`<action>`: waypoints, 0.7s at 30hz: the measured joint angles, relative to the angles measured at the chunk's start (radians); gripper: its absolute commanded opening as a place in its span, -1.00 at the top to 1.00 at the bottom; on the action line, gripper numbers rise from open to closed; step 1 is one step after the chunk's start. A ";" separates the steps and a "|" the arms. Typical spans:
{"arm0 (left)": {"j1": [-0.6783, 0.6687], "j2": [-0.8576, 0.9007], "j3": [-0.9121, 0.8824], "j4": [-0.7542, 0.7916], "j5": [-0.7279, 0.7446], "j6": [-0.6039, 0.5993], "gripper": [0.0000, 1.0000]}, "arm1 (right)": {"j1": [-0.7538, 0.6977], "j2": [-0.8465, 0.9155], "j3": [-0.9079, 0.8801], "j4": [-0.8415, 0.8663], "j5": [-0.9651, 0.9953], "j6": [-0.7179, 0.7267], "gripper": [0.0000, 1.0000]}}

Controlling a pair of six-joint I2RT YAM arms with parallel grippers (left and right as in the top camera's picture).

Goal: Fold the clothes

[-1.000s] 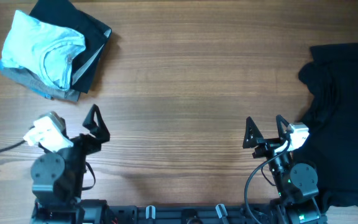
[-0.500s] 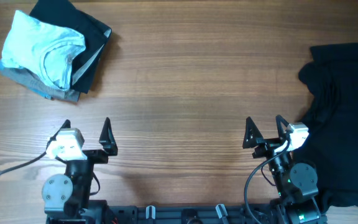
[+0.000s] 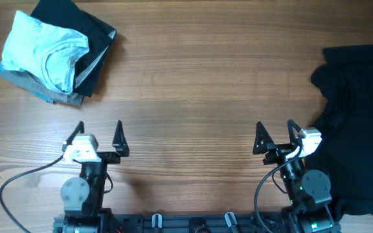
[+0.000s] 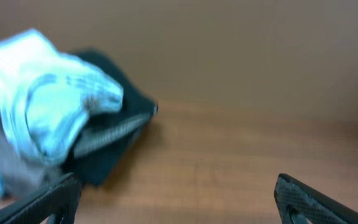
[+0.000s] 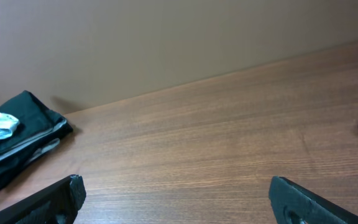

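Note:
A folded pale aqua-blue T-shirt (image 3: 44, 48) lies on top of a stack with a black garment (image 3: 83, 29) and a grey garment (image 3: 37, 87) at the table's far left. The stack also shows in the left wrist view (image 4: 48, 112), blurred, and at the left edge of the right wrist view (image 5: 17, 140). A crumpled black garment (image 3: 358, 110) lies at the right edge. My left gripper (image 3: 98, 134) is open and empty near the front edge. My right gripper (image 3: 275, 134) is open and empty, just left of the crumpled black garment.
The wooden table (image 3: 199, 84) stretches between the two piles. A black cable (image 3: 18, 181) runs from the left arm across the front left. A plain wall (image 5: 166, 37) rises behind the table's far edge.
My left arm has swung right and straightened, so its gripper now points away from the front edge. The right arm and the clothes have not moved.

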State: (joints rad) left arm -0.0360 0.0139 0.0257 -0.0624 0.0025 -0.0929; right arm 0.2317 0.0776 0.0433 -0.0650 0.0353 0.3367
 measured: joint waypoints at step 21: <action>0.000 0.000 -0.015 -0.011 0.000 -0.018 -1.00 | 0.000 0.000 0.000 0.000 0.000 0.000 -0.99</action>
State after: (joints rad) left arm -0.0360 0.0135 0.0105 -0.0731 0.0029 -0.1104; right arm 0.2317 0.0780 0.0433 -0.0650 0.0353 0.3367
